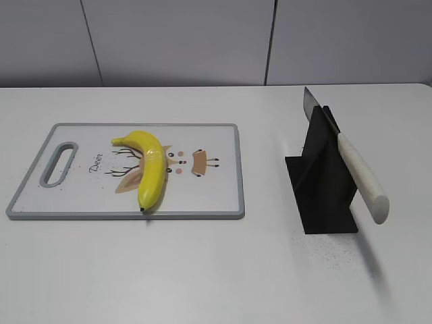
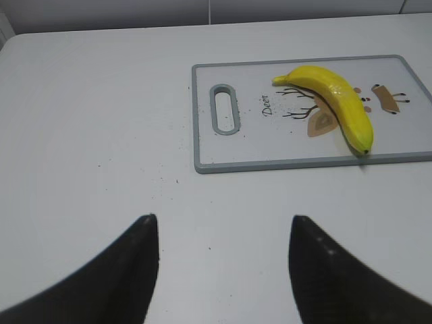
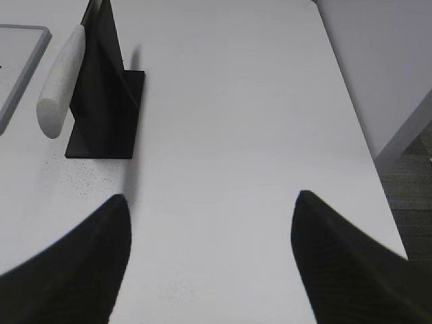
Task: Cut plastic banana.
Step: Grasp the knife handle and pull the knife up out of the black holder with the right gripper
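Note:
The plastic banana point(image 1: 150, 165) lies whole on a white cutting board point(image 1: 216, 196) with a grey rim and a deer drawing. It also shows in the left wrist view point(image 2: 337, 104) on the board point(image 2: 270, 152). A knife with a white handle point(image 1: 361, 177) rests tilted in a black stand point(image 1: 324, 185); the right wrist view shows the handle point(image 3: 62, 81) and stand point(image 3: 104, 101) too. My left gripper point(image 2: 223, 223) is open and empty over bare table, short of the board. My right gripper point(image 3: 210, 202) is open and empty, right of the stand. Neither gripper shows in the exterior view.
The table is white, with a grey wall behind it. The table's right edge point(image 3: 358, 128) runs close to my right gripper, with floor beyond it. The board has a handle slot point(image 2: 225, 108) at its left end.

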You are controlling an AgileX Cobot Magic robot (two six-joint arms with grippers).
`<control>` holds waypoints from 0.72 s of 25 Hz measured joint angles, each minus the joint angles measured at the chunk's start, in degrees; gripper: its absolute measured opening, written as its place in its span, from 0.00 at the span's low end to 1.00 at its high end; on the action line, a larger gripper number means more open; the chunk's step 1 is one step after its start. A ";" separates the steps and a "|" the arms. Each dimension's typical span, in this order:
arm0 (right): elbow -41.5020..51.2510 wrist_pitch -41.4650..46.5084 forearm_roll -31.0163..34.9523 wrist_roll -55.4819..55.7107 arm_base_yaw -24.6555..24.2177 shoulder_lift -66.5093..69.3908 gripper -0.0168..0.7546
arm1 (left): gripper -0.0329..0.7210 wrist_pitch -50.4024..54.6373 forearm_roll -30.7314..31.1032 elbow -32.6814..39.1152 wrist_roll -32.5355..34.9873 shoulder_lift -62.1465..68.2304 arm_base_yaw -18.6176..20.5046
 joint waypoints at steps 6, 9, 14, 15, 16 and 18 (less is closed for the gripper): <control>0.00 0.00 0.00 0.00 0.00 0.00 0.75 | 0.81 0.00 0.00 0.00 0.00 0.00 0.00; 0.00 0.00 0.00 0.00 0.00 0.00 0.75 | 0.81 0.00 0.00 0.00 0.00 0.00 0.00; 0.00 0.00 0.00 0.00 0.00 0.00 0.75 | 0.81 0.00 0.00 0.00 0.00 0.00 0.00; 0.00 0.00 0.00 0.00 0.00 0.00 0.75 | 0.81 0.00 0.00 0.00 0.00 0.00 0.00; 0.00 0.00 0.00 0.00 0.00 0.00 0.75 | 0.81 0.00 0.00 0.00 0.00 0.00 0.00; 0.00 0.00 0.00 0.00 0.00 0.00 0.75 | 0.81 0.00 -0.05 0.00 0.00 0.00 0.00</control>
